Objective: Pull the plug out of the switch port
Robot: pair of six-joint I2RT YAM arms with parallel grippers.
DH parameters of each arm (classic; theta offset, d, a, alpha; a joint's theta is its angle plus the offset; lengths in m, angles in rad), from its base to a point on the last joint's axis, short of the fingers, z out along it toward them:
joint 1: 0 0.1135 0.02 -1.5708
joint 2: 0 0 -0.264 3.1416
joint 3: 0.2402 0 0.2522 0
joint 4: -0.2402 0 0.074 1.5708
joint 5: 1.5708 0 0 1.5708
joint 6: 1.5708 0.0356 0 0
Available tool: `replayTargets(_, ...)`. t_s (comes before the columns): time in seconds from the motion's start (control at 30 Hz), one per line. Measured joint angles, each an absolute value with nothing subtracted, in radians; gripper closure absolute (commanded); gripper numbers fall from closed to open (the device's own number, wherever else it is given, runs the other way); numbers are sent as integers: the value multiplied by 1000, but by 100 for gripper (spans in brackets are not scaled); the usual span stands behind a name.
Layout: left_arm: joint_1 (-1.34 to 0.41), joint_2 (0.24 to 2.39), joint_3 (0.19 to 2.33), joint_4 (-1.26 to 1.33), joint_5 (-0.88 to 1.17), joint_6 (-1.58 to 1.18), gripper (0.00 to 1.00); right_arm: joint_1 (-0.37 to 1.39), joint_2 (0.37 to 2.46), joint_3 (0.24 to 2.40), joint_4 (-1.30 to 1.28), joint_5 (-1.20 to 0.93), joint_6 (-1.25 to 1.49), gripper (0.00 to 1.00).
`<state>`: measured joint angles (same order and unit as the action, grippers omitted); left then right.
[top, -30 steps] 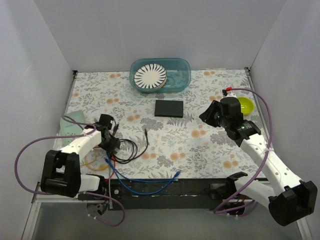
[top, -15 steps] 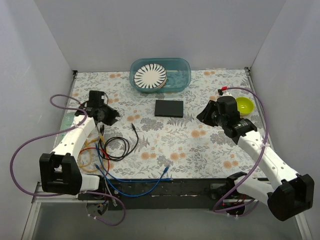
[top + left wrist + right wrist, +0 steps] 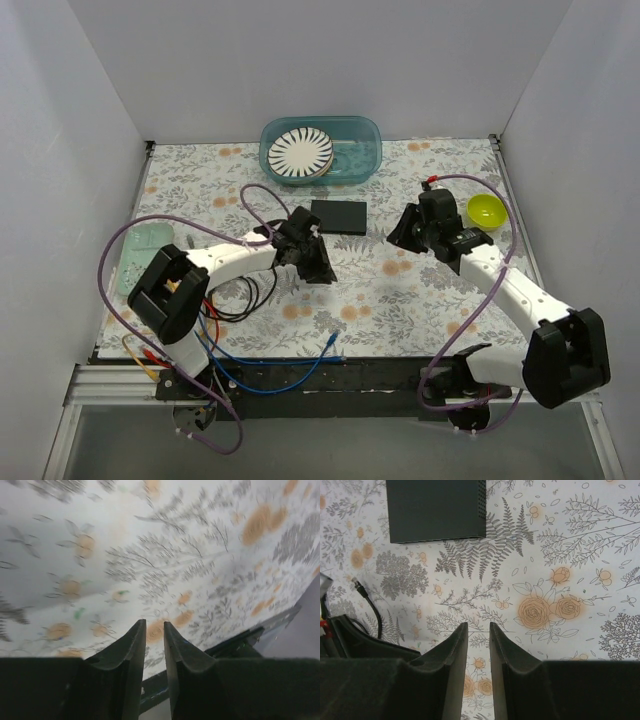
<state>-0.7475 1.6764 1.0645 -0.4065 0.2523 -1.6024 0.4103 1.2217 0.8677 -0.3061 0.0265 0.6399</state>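
switch [image 3: 337,216] flat on cloth [image 3: 420,300]; left hand [image 3: 320,270], right hand [image 3: 398,236] near, empty.

A striped plate [image 3: 300,152] leaned inside the teal tub [image 3: 365,162] on the floral cloth [image 3: 400,290], a yellow bowl [image 3: 488,210] sat to the tub's right, and a blue cable [image 3: 290,362] lay well nearer than the tub.

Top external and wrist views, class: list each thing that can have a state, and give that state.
switch: lying flat, no cable seen attached.
black cable plug: lying free on the table.
left claw: narrowly open, empty.
right claw: narrowly open, empty.
plate: lying in the tub.
yellow bowl: upright, empty.
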Motion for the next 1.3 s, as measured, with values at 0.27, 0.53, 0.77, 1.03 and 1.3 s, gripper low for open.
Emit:
replayTargets(0.27, -390, 1655, 1072, -417, 134, -1696, 78, 332, 1470, 918, -248, -19, 656, 80)
replayTargets(0.53, -299, 1963, 1254, -364, 161, -1694, 79, 303, 1795, 1097, -199, -126, 674, 99)
replayTargets(0.77, -298, 2079, 1378, -313, 235, -1716, 79, 297, 1927, 1197, -191, -134, 715, 99)
replayTargets(1.03, -294, 2191, 1484, -231, 355, -1749, 80, 288, 2083, 1368, -131, -192, 782, 99)
replayTargets(1.3, -292, 2114, 1282, -38, 435, -1751, 80, 279, 2050, 1250, 28, -249, 806, 99)
